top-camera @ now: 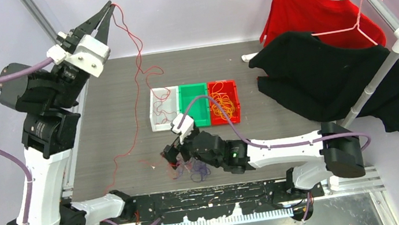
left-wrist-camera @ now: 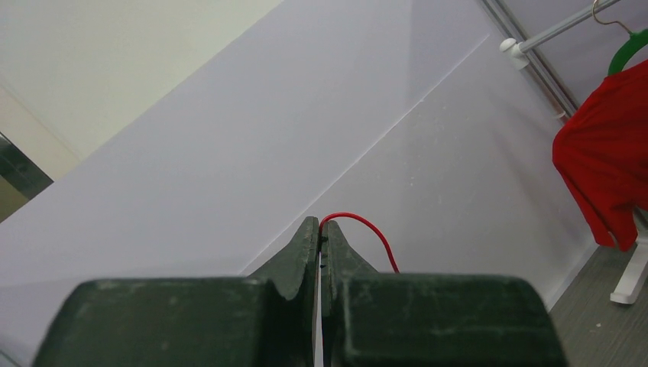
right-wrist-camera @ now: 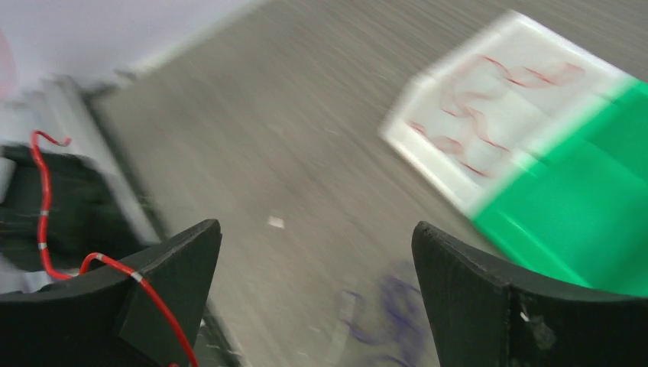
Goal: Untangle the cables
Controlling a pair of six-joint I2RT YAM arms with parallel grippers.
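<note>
My left gripper [top-camera: 110, 6] is raised high at the back left, shut on the red cable [top-camera: 138, 68] partway along it. That cable hangs down, loops through the white bin [top-camera: 153, 111] and trails onto the table. In the left wrist view it arches out of the closed tips of the left gripper [left-wrist-camera: 320, 225] as a red cable [left-wrist-camera: 368, 226]. My right gripper [top-camera: 173, 157] hovers open near the front edge, beside a dark purple-blue cable clump [top-camera: 195, 174]. The right gripper [right-wrist-camera: 316, 226] holds nothing, with the purple-blue cable [right-wrist-camera: 397, 306] blurred below it. An orange-yellow cable [top-camera: 224, 106] lies in the red bin [top-camera: 221, 83].
A green bin [top-camera: 189, 92] sits between the white and red ones. A clothes rack [top-camera: 391, 58] at the right carries a red garment [top-camera: 312, 13] and a black garment [top-camera: 327, 81] that hangs over the table's right side.
</note>
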